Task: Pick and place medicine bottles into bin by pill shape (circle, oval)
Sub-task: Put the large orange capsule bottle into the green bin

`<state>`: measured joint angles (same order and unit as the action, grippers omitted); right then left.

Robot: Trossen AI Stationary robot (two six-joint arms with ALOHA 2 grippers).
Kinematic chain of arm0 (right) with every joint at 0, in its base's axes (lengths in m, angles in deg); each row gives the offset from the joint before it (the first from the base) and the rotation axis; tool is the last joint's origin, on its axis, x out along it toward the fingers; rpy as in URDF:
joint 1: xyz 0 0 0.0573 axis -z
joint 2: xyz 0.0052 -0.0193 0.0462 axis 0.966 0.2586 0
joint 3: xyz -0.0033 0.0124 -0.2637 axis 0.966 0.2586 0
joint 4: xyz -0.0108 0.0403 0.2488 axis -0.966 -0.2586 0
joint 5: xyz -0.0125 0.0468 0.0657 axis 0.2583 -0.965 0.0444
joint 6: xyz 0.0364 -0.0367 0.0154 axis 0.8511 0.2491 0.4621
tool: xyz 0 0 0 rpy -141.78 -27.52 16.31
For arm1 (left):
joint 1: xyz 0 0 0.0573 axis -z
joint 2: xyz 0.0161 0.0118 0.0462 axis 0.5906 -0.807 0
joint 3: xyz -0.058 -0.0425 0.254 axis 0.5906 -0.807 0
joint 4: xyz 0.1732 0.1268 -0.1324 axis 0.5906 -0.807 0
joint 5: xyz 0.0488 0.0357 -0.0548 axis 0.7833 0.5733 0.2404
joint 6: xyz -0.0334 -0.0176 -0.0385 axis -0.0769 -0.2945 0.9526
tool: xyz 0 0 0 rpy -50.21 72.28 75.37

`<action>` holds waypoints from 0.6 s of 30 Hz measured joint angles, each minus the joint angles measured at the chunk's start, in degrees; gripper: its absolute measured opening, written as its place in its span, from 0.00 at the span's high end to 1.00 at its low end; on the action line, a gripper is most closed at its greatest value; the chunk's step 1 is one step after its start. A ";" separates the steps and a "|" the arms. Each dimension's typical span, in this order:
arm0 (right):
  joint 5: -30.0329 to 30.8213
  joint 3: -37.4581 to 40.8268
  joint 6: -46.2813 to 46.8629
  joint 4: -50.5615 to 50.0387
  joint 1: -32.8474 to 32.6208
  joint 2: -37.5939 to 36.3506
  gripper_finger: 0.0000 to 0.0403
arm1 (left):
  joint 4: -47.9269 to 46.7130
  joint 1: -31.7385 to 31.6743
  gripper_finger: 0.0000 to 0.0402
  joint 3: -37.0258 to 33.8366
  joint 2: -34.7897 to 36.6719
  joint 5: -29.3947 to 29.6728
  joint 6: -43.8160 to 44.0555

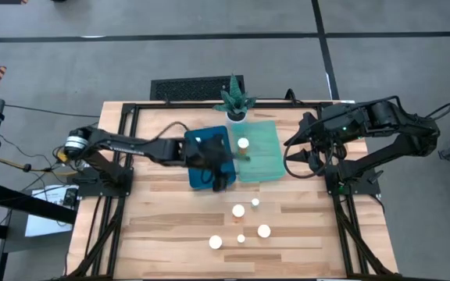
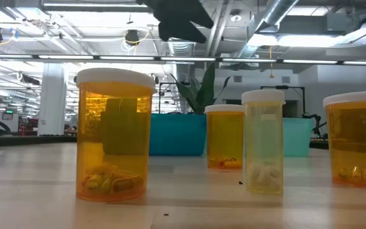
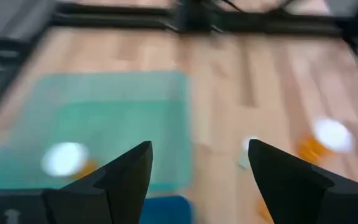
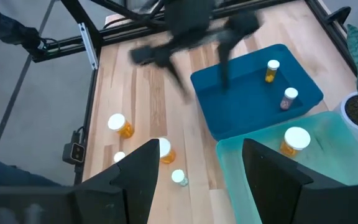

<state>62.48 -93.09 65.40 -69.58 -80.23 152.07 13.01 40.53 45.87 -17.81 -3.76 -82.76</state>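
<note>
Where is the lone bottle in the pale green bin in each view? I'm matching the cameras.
High: bottle just above centre, inside the pale green bin.
Low: not visible.
Left wrist: bottle inside that bin.
Right wrist: inside that bin, beside the dark blue bin.
Shared landmark: the pale green bin.

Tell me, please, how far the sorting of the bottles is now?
Done: three bottles are binned, two in the blue bin and one in the green bin. In hand: nothing; the left tool hangs open and empty over the bins, and the right tool waits open at the right side. Left: five bottles stand on the table.
</note>
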 joint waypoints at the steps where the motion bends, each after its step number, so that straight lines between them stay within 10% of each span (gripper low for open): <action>1: 0.00 0.00 0.02 -0.04 0.00 0.00 0.41 | -0.53 1.03 0.36 -0.09 -0.59 -0.77 -0.40; 18: 0.02 0.00 0.19 0.21 0.10 0.19 0.41 | 15.14 7.05 0.36 -0.87 -14.39 -17.76 -8.02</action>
<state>62.50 -93.09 65.59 -69.37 -80.13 152.25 28.15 47.57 45.00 -32.20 -21.52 -90.78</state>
